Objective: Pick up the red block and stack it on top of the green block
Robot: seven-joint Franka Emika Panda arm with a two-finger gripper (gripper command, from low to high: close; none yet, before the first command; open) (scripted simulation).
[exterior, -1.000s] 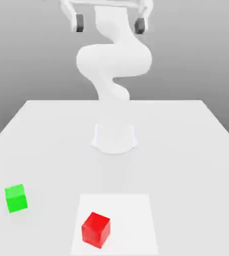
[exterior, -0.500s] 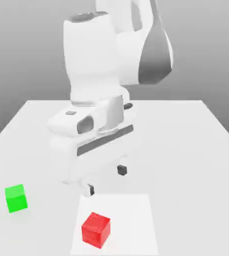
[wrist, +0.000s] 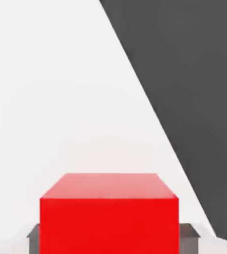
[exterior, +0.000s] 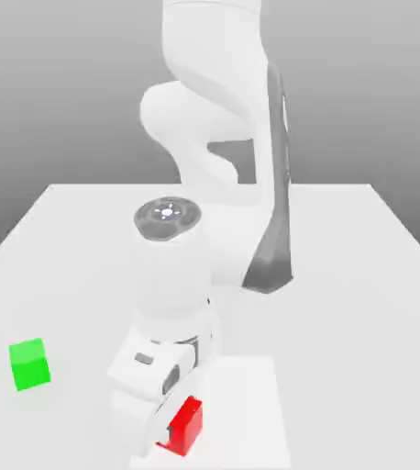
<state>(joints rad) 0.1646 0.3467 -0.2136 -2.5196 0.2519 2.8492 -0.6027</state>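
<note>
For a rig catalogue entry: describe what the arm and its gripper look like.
The arm is glossy white with rounded, tubular links, a dark grey panel along one link, and a grey round cap with a pale centre. The gripper has dark grey fingers. No cables or lettering show.

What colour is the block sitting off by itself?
Green, clearest in the exterior view.

You have two blocks on the white table (exterior: 360, 275): one red block (exterior: 188, 426) and one green block (exterior: 29, 364). You have one lighter square patch (exterior: 250, 413) marked on the tabletop, with the red block on it. You have one white robot arm (exterior: 214, 110), and two dark fingertips (wrist: 34, 237) flank the red block in the hand view.
</note>
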